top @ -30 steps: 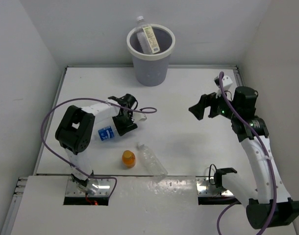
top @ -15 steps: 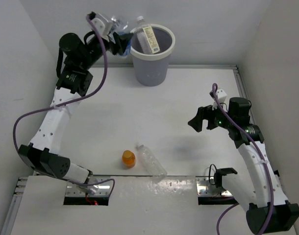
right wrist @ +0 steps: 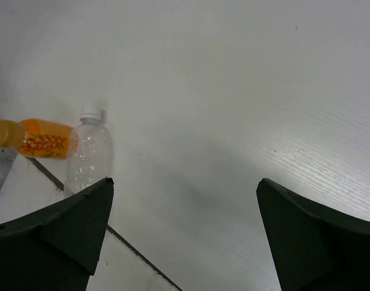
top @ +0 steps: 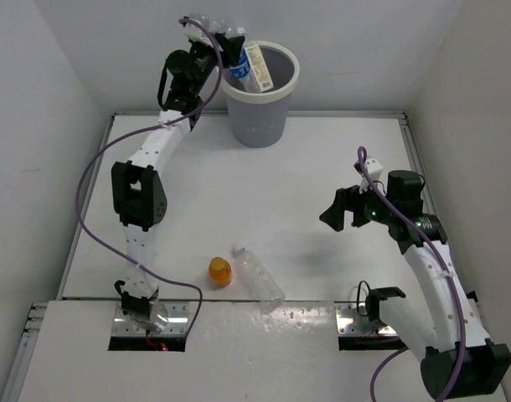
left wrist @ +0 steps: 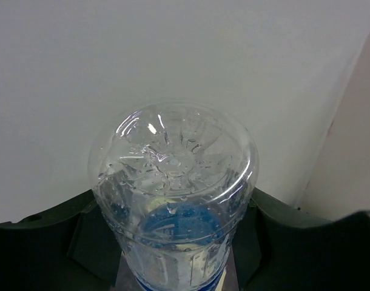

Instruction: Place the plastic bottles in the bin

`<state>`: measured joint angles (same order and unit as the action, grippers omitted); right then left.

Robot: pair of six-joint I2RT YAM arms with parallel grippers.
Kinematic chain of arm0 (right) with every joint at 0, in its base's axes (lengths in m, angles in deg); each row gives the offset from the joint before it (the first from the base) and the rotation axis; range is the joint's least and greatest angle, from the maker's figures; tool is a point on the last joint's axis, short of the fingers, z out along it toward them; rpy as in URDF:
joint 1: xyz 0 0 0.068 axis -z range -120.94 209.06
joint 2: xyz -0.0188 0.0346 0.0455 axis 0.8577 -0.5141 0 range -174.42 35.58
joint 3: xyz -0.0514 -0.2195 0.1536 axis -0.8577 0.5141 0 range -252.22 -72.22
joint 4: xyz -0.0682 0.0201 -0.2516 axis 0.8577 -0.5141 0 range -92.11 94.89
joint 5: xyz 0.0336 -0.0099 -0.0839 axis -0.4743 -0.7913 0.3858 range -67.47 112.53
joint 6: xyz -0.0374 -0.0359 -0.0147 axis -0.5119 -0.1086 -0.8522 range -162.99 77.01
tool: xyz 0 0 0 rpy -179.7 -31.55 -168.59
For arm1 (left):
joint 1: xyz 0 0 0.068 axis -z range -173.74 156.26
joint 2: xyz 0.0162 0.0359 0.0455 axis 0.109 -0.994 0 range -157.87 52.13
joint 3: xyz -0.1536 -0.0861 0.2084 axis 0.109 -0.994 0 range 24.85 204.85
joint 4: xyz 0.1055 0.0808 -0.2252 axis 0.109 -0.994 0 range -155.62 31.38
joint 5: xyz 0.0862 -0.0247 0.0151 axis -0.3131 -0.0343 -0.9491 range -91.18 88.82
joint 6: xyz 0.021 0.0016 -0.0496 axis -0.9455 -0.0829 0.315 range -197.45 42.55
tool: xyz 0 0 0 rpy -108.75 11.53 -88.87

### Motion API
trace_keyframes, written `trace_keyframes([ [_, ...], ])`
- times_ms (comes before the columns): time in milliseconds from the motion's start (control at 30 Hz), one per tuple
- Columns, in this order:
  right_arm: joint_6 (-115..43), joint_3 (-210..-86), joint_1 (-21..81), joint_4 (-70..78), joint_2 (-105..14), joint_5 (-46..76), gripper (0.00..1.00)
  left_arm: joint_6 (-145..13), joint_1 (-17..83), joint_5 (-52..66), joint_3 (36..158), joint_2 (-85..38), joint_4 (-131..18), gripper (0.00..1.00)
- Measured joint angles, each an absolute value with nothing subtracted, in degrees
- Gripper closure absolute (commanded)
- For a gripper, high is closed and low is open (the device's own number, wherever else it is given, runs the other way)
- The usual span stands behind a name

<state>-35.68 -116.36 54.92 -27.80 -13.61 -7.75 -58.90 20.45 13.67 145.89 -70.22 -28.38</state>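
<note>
My left gripper [top: 224,52] is shut on the blue-labelled clear bottle [top: 236,52] and holds it at the left rim of the grey bin [top: 257,113]. In the left wrist view the bottle's base [left wrist: 173,170] faces the camera between the jaws of my left gripper [left wrist: 173,233]. The cream-labelled bottle [top: 256,65] leans inside the bin. The orange bottle [top: 219,270] and the plain clear bottle [top: 257,272] lie near the table's front edge. Both show in the right wrist view, orange [right wrist: 42,138] and clear [right wrist: 88,159]. My right gripper [top: 335,209] [right wrist: 185,182] is open and empty above the table.
White walls close in the table on the left, back and right. The bin stands against the back wall. A small clear object [top: 157,316] lies by the left arm's base; I cannot tell what it is. A metal plate [top: 356,320] sits at the right base.
My left arm has lifted the blue-labelled bottle off the table and swung it to the bin's left rim. My right gripper has drifted slightly nearer and lower.
</note>
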Motion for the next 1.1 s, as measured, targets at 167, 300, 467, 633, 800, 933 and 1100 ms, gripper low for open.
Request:
trace_keyframes([
  [167,-36.92,-116.29,54.81,-28.39,-14.04,-9.48,0.0,-60.1,20.56,10.59,146.41,-75.2,-29.97,1.0],
  [300,-38.19,-115.99,54.79,-29.79,-14.17,-10.22,0.0,-62.25,20.52,9.14,146.28,-75.4,-28.84,0.6],
  [467,-39.35,-115.53,54.64,-31.27,-14.09,-10.83,0.0,-65.35,20.52,8.38,146.56,-76.14,-27.74,0.09],
  [633,-39.88,-115.44,53.06,-31.62,-14.5,-11.14,0.0,-66.92,20.52,8.42,147.81,-78.76,-29.41,0.01],
  [800,-40.51,-115.53,47.27,-31.6,-18.33,-9.06,0.01,-66.92,20.52,9.41,148.49,-79.22,-30.67,0.01],
  [933,-41.23,-117.87,41.52,-32.54,-24.49,-5.63,0.05,-66.2,20.52,10.22,151.79,-78.13,-32.18,0.01],
  [1100,-39.42,-128.47,32.36,-33.74,-35.31,-0.89,0.07,-65.42,19.67,9.34,143.07,-62.92,-38.41,0.01],
])
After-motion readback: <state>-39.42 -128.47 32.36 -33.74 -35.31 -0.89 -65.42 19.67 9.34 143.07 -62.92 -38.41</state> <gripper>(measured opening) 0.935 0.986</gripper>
